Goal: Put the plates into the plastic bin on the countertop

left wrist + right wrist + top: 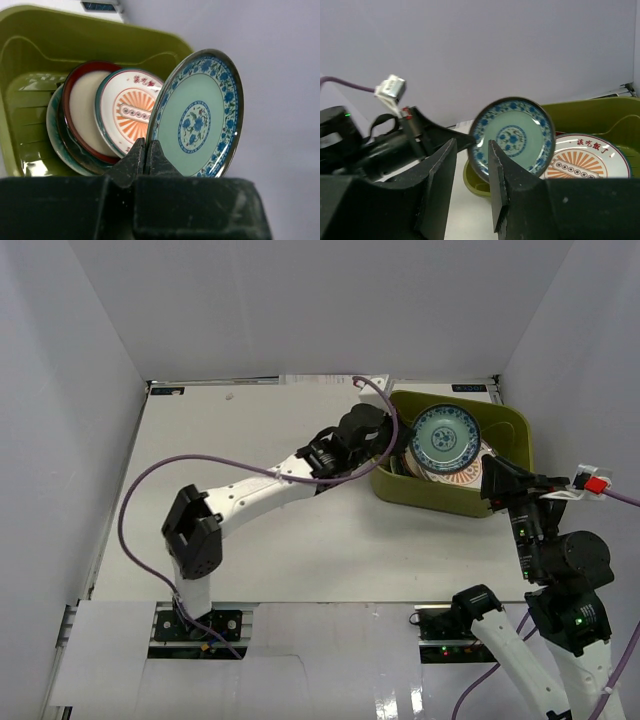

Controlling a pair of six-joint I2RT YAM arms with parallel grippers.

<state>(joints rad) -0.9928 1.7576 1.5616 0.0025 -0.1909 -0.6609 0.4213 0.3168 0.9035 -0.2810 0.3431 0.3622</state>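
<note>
olive-green rectangular plastic bin (440, 502): 1 was seen | small round decorated plates (445, 437): at least 4 were visible: teal blue-flowered plate (197, 120), orange sunburst plate (131, 112), red-rimmed white plate (85, 110), dark teal-edged plate (52, 125)

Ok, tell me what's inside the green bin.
In the bin lean an orange sunburst plate, a red-rimmed plate and the edge of a teal plate behind. The left fingers hold a blue-flowered plate over them; it hides most of the stack from above, so more may lie underneath.

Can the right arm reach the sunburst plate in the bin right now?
Doubtful from above: the teal plate, pinched by the left gripper, hangs over most of the sunburst plate.
</note>
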